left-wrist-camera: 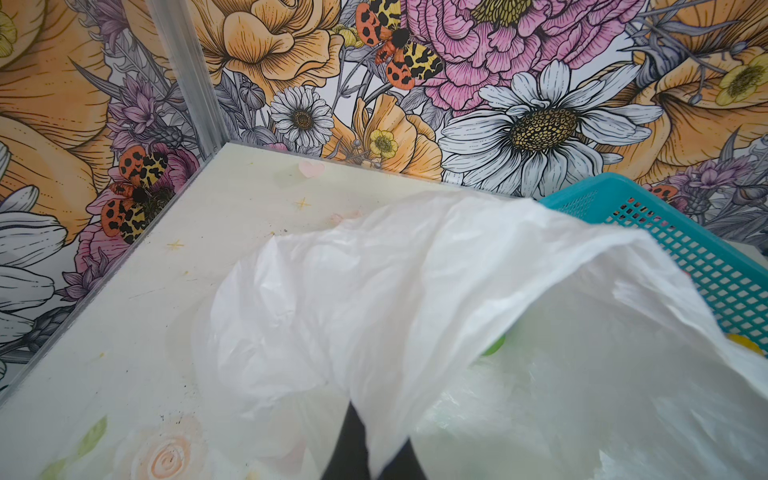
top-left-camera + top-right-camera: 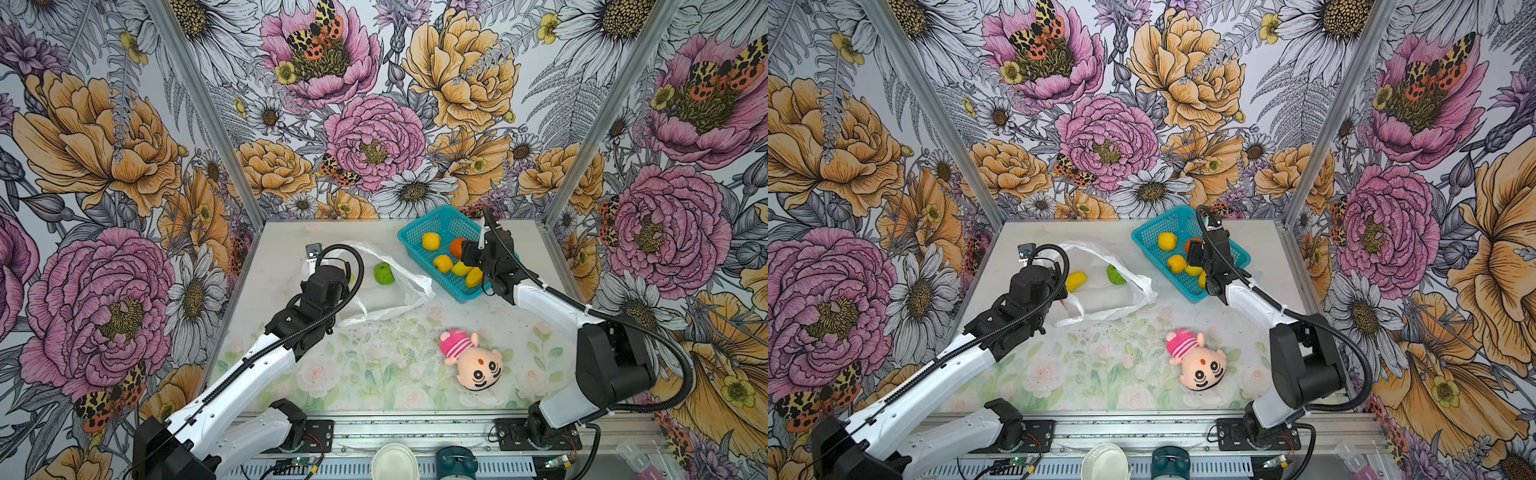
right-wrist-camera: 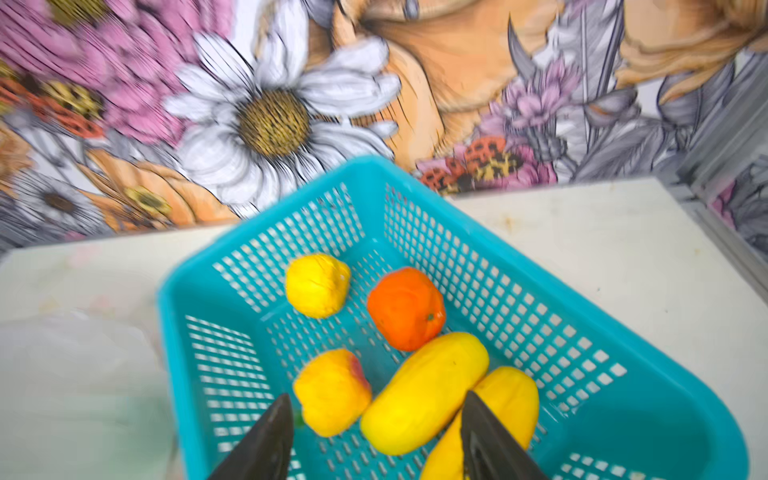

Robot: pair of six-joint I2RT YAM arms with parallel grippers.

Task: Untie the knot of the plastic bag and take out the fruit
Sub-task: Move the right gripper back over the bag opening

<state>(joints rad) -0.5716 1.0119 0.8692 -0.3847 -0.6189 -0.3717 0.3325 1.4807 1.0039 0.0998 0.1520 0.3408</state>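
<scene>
The white plastic bag (image 2: 390,299) lies open and slack at the table's back left. My left gripper (image 1: 380,453) is shut on a fold of its film and holds one side up. Under the film lie a green fruit (image 2: 384,273) and an elongated yellow fruit (image 2: 1076,281). The knot is out of view. My right gripper (image 3: 376,399) hangs open over the teal basket (image 2: 444,222), holding nothing. In the basket lie a round yellow fruit (image 3: 318,284), an orange one (image 3: 405,313), a yellow-pink one (image 3: 332,390) and two elongated yellow ones (image 3: 424,395).
A plush doll (image 2: 471,359) with pink striped clothes lies face up at the front right of the table. Flowered walls close in the back and both sides. A white bowl (image 2: 394,461) sits beyond the front rail.
</scene>
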